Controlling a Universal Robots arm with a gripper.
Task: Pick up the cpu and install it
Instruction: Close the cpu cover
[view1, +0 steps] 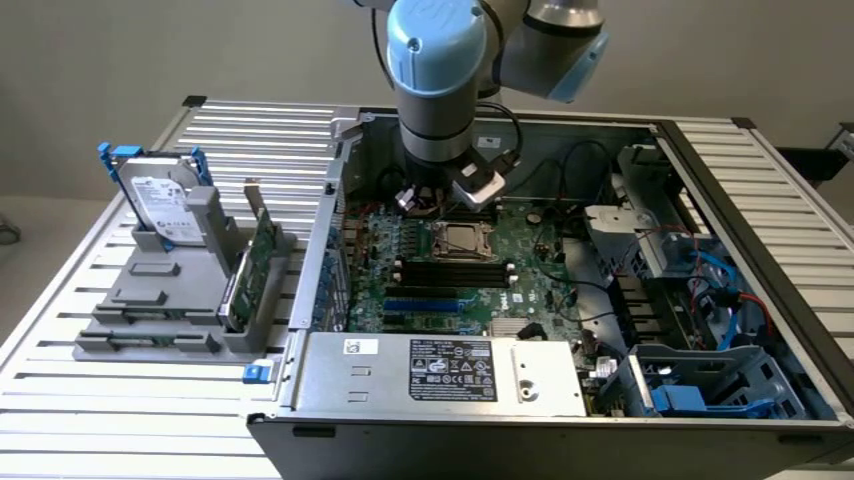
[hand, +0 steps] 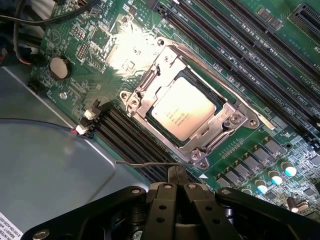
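So the cpu (hand: 184, 114), a small flat square chip with a silvery metal top and a pale tan rim, is already lying flat inside the square black-and-metal socket frame (hand: 150, 90) on the green motherboard (hand: 90, 45). It looks square to the frame and not tilted, so my read is that it's seated in the socket and not just resting on top. I can't see the contacts underneath, though.

The black two-finger gripper (hand: 176, 175) has its fingers pressed together with nothing between them. It hangs above the board just beside the socket, near a thin silver wire lever (hand: 145, 163) that sticks out from the frame's edge. I can't tell if the fingertips touch that lever. The lever looks unlatched to me, though the frame is already closed down over the chip.

In the exterior view, the arm reaches straight down into the open dark grey computer case (view1: 534, 425), with the gripper (view1: 470, 195) just on the far side of the socket. The long black memory slots (view1: 454, 272) sit on the near side of it.

Well off to the exterior view's left, a big silver hard drive with a white label (view1: 167, 210) stands upright in a grey plastic stand (view1: 160, 300) on the slatted metal table (view1: 120, 400). I'd guess it's parked there to stay out of the arm's way.
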